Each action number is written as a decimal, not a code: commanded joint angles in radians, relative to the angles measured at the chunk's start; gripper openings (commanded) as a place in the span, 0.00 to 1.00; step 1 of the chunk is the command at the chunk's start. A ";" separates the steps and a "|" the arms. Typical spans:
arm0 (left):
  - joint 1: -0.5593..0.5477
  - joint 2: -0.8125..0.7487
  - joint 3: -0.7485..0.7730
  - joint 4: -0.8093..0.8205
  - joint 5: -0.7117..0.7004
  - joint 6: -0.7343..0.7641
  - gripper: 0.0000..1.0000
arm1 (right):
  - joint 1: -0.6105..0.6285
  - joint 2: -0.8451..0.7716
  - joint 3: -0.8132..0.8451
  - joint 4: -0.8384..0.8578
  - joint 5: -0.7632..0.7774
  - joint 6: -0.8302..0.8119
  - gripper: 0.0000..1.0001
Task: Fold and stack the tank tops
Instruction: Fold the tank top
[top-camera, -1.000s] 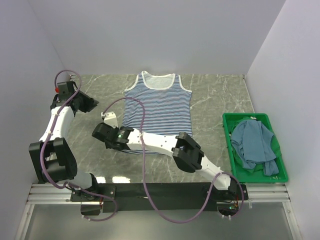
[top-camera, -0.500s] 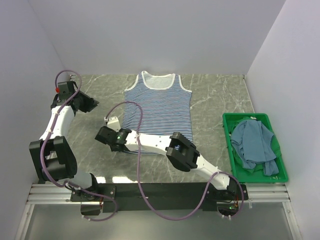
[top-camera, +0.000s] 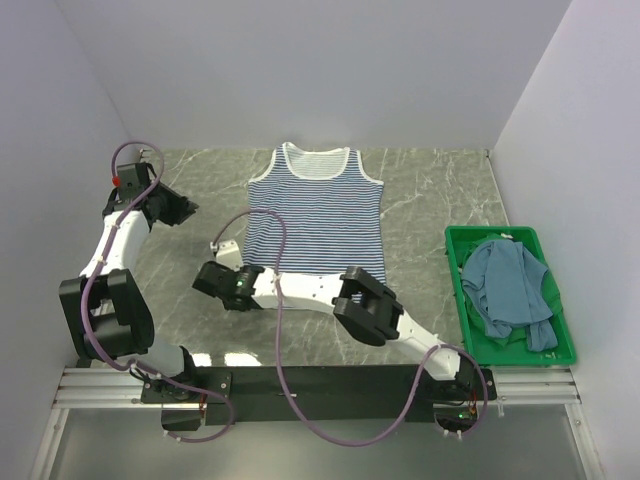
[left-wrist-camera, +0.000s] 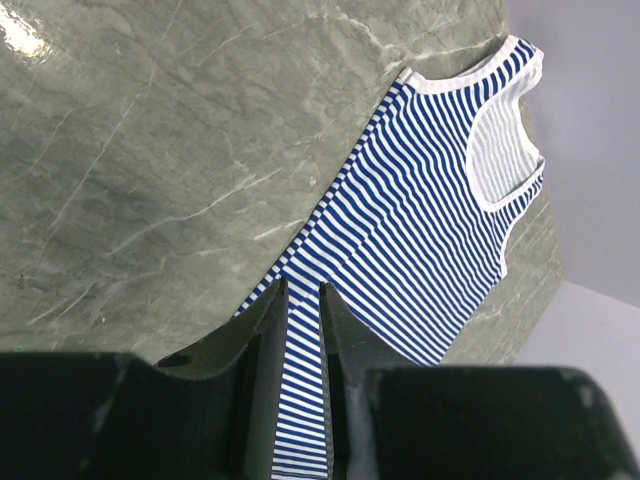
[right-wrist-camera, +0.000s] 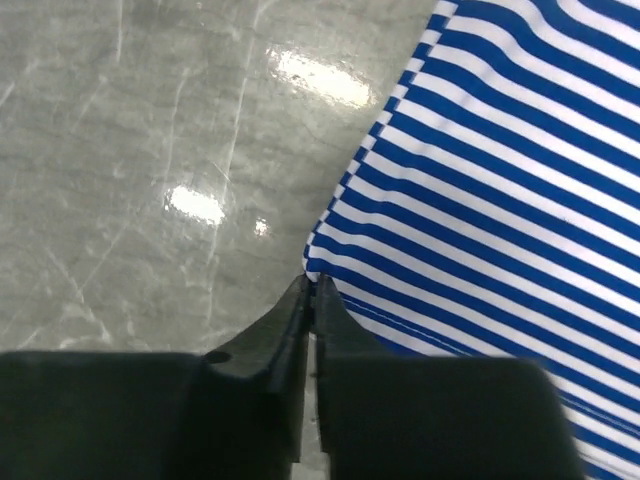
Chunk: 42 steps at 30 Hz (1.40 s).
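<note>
right tool (right-wrist-camera: 312, 285) closes at the striped hem corner

since a second ago the right arm's wrist has slid a little toward the near edge of the bench (top-camera: 430, 190), its elbow has shifted left, and its fingers have come together. the left arm has hardly changed.

at the far left, the left tool (left-wrist-camera: 303, 345) hangs above bare marble, well apart from the cloth. its wrist camera looks along the bench at the striped tank top (top-camera: 318, 215) from the side. the two fingers are parted by a narrow gap with nothing between them; only the distant stripes show through it.

in the middle of the bench the striped tank top lies flat and spread out - white neck trim toward the back wall, hem toward the arms. the right arm crosses over the hem in the overhead view and hides most of it.

from the right wrist, the right tool's dark fingers are pressed together with only a hairline seam between them. their tips sit on the lower left corner of the striped hem, where the cloth's edge meets the bare marble - pinching that corner, as far as the view shows.

at the right edge of the bench stands the green crate (top-camera: 455, 290). the teal tank top (top-camera: 505, 285) lies crumpled inside it, unfolded, filling most of the crate.
</note>
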<state>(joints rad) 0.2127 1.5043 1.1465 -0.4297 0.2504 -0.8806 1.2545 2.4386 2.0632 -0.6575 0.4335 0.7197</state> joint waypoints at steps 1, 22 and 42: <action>-0.010 0.005 -0.013 0.037 0.006 -0.003 0.24 | 0.006 -0.081 -0.194 0.045 -0.036 0.027 0.05; -0.292 0.330 0.044 0.122 -0.200 -0.083 0.39 | 0.048 -0.809 -1.008 0.332 -0.249 0.075 0.00; -0.338 0.471 0.157 0.036 -0.341 0.006 0.20 | 0.045 -0.813 -1.028 0.332 -0.262 0.092 0.00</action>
<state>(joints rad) -0.1215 1.9526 1.2804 -0.3534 -0.0467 -0.9035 1.2964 1.6653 1.0397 -0.3500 0.1699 0.7963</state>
